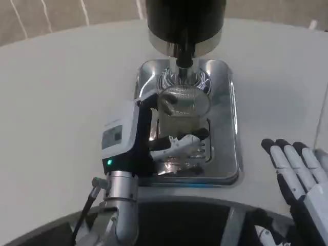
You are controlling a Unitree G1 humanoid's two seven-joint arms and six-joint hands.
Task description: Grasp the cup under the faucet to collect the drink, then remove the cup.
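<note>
Head view, close above table

No text, brand or number can be read; a grey label on the back of the left robot hand is too blurred.

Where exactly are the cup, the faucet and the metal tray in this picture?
cup (180,110): head view, on its clear side wall.
faucet (183,57): head view, on the spout above the cup.
metal tray (229,154): head view, on its bare right rim.
</note>
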